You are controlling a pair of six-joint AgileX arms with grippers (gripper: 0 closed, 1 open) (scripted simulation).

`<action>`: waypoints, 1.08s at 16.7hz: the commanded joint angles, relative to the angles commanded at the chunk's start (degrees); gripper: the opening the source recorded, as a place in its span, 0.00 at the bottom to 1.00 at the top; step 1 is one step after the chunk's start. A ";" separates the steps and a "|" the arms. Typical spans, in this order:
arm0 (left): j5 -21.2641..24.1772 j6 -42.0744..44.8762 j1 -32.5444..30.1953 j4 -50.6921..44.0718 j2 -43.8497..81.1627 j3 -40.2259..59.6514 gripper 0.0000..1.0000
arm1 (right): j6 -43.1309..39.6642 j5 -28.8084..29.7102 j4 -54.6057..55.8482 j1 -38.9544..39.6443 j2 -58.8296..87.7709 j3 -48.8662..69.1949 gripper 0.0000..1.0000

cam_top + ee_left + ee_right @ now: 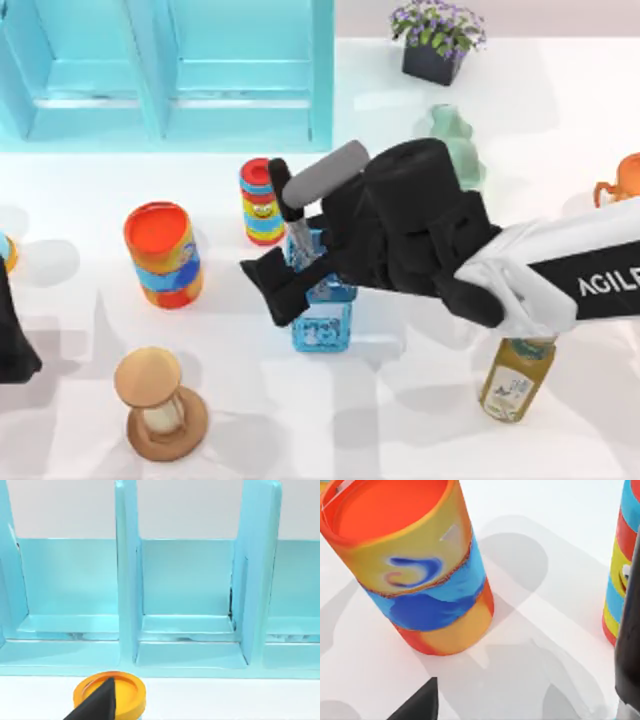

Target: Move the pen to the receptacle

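At the middle of the table in the top view, the right gripper (pixel 292 262) hangs over the small blue basket (pixel 322 318), having let go of the pen (pixel 290 208), whose black upper part rises above the fingers while the silver-grey barrel stands in the basket. The step in hand looks like the drawing away: the pen is already in the basket, and the fingers should be kept clear of it, else it may tip out toward the striped can (pixel 261 201) just behind. The left gripper (pixel 12 340) sits parked at the table's left edge. In the left wrist view a blue shelf (pixel 185 605) faces the camera beyond a yellow lid (pixel 125 692); I cannot tell how that hand's fingers stand. In the right wrist view the orange cup (pixel 415 565) stands well apart, and the pen's black part (pixel 630 630) runs down one edge.
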 joint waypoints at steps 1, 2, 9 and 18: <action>0.00 0.00 0.00 0.00 0.00 0.00 1.00 | 0.00 0.00 0.00 0.00 0.00 0.00 0.00; 0.00 0.00 0.00 0.00 0.00 0.00 1.00 | 0.00 0.00 0.00 0.00 0.00 0.00 0.00; 0.00 0.00 0.00 0.00 0.00 0.00 1.00 | 0.21 -0.16 -0.01 0.05 -0.29 0.28 0.00; 0.00 0.00 0.00 0.00 0.00 0.00 1.00 | -6.88 -9.95 -20.87 -11.28 -15.74 2.33 0.00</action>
